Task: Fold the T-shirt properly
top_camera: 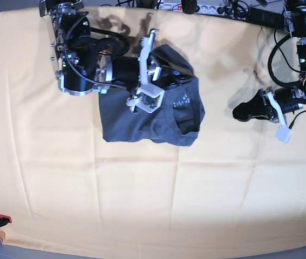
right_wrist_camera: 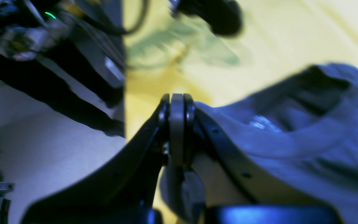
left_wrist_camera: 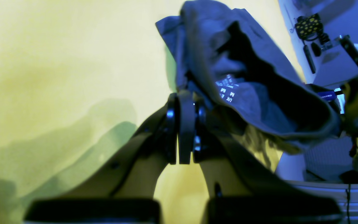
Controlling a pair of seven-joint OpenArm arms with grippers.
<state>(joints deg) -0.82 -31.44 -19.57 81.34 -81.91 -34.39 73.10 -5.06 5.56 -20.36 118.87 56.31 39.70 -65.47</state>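
Left wrist: left hand (left_wrist_camera: pixel 181 130) pinched empty, T-shirt (left_wrist_camera: pixel 247 77) bunched beyond it.

Right wrist: right hand (right_wrist_camera: pixel 177 130) clamps the shirt's edge.

Base: shirt hangs crumpled from the right hand, so I'd say spread it flat next.

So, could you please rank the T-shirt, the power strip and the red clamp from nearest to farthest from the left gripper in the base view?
From the left gripper, at the view's right:
1. T-shirt, just beside it toward the middle of the cloth.
2. Power strip, at the top edge.
3. Red clamp, at the far bottom-left corner.
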